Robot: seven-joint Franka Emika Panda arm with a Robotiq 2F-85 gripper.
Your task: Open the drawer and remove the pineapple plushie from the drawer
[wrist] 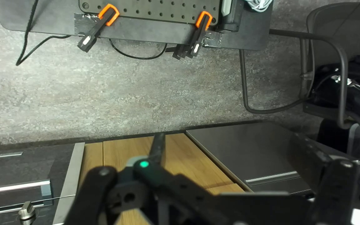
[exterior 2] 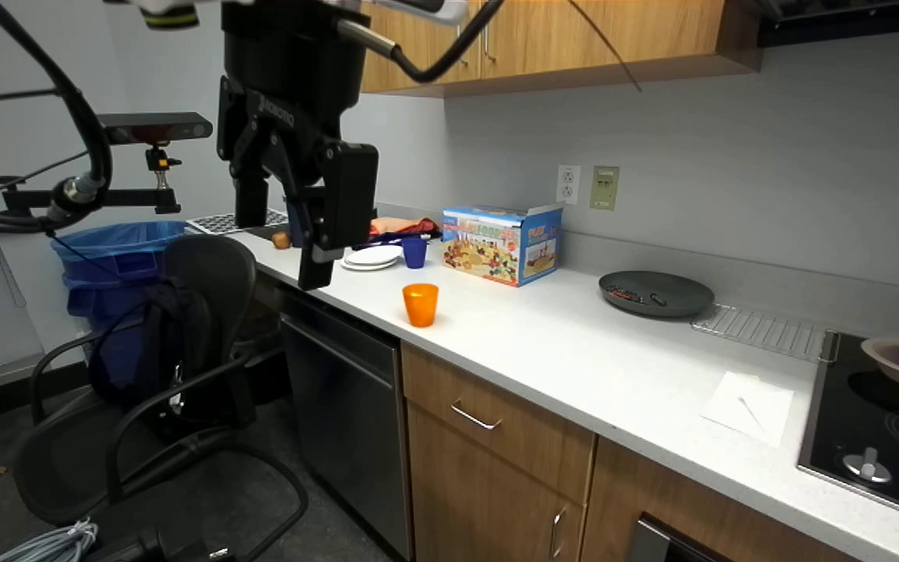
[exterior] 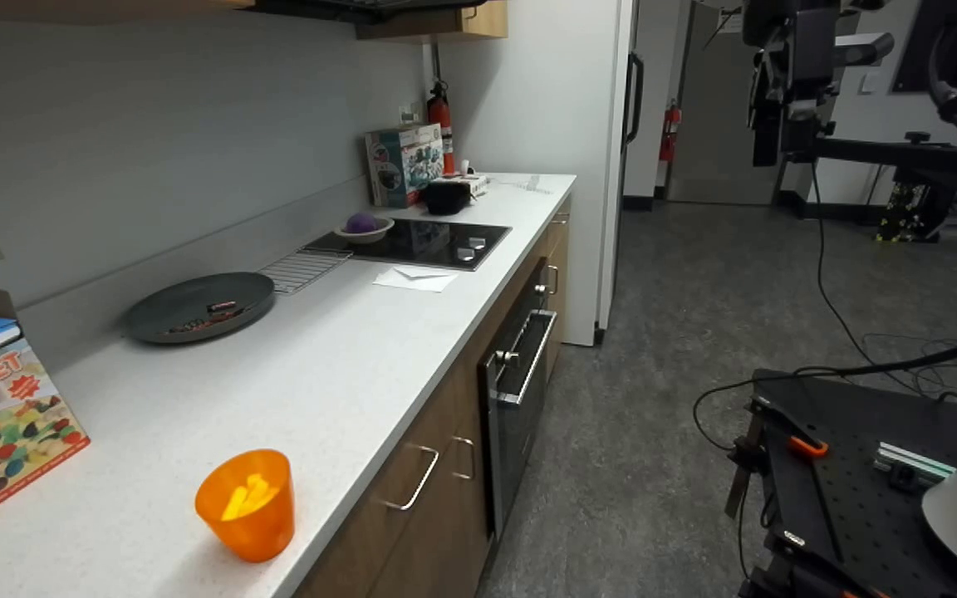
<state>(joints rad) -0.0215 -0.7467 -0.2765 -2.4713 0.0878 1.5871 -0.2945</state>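
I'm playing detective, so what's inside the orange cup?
Yellow pieces show inside the orange cup in an exterior view. They and its near side cover the bottom, so I can't see whether anything lies underneath.

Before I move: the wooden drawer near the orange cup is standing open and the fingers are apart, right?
Not quite: the wooden drawer near the orange cup is shut, as both exterior views show. The fingers are apart, as you say.

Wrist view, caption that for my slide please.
Looking down past the open gripper at a wooden cabinet front, grey floor and clamps.
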